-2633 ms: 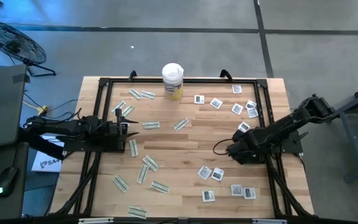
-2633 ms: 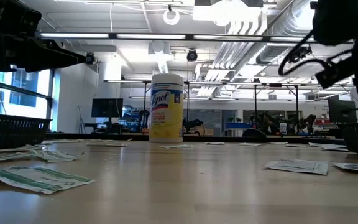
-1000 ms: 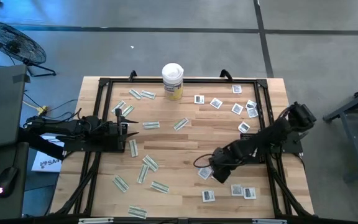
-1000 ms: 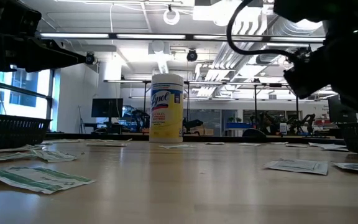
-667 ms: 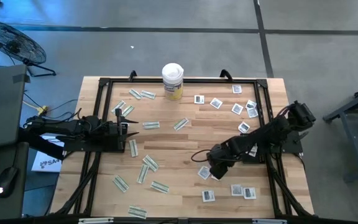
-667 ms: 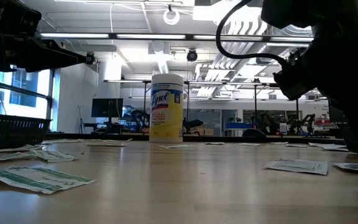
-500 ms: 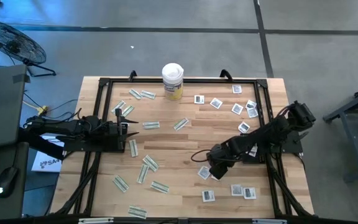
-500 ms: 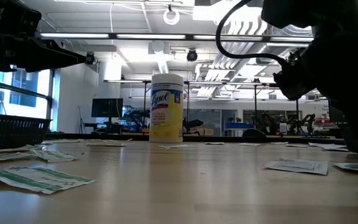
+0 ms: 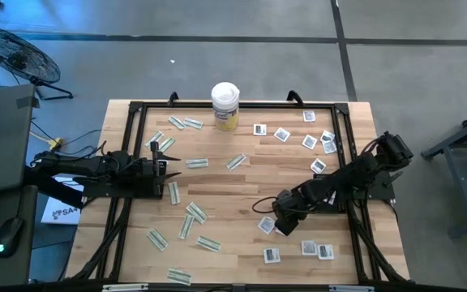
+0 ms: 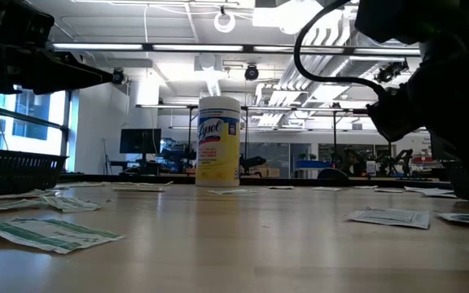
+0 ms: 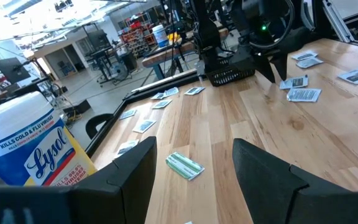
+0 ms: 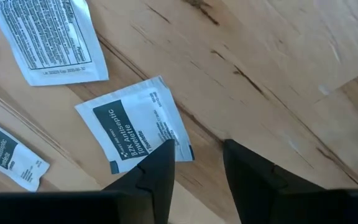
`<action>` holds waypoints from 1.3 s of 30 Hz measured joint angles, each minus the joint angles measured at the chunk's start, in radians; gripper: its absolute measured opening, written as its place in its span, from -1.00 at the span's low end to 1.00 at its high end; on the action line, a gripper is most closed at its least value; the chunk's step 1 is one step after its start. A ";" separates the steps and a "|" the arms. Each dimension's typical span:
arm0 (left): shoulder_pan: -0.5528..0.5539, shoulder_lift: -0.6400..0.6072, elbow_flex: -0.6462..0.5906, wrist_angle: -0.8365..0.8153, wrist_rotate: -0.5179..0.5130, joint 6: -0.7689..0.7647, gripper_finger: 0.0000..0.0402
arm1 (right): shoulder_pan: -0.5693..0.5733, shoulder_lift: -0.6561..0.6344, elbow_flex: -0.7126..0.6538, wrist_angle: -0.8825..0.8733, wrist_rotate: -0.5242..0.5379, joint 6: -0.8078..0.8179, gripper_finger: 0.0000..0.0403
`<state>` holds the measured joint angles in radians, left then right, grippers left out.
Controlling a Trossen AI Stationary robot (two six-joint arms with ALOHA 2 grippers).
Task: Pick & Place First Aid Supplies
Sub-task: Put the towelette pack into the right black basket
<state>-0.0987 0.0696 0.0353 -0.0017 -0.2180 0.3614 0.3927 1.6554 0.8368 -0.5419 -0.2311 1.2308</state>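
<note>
Just under my right fingers [image 12: 194, 163] lies a white square wipe packet [image 12: 138, 127] with a dark label, flat on the table [image 9: 242, 186]. I hold the fingers spread with one tip over the packet's near corner and the other over bare wood, because a flat packet gives no side to grab; I judge I must come down astride its edge and pinch it up from there. Nothing is held yet. Two more packets sit close by in the wrist view: a larger printed one [image 12: 51, 40] just beside it and a small one [image 12: 11, 158] off to the other side. They do not overlap, so the target can be taken alone.

From above, my right arm [image 9: 331, 188] reaches in from the right edge toward the middle of the table, its tip over the pair of white squares [image 9: 267, 225] right of centre. Other squares [image 9: 294, 134] are scattered along the far right, and green-white strips [image 9: 189, 221] cover the left half, some lying singly, others touching or overlapping in pairs.

The wipes canister [image 9: 225, 105] stands upright at the far edge, out of the way. My left fingers [image 11: 191, 168] wait half open and empty at the left side, pointing across the table, clear of the right arm's reach.
</note>
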 joint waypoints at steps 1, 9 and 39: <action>0.000 0.000 0.000 0.000 0.000 0.000 0.03 | 0.000 0.000 0.000 0.001 -0.001 0.000 -0.36; 0.000 0.000 0.000 0.000 0.000 0.000 0.03 | 0.000 0.001 0.000 0.005 -0.019 0.019 -0.36; 0.000 0.000 0.000 0.000 0.000 0.000 0.03 | 0.024 0.002 0.000 0.031 -0.011 0.027 -0.37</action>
<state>-0.0989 0.0700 0.0353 -0.0017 -0.2180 0.3618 0.4164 1.6577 0.8364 -0.5106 -0.2420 1.2583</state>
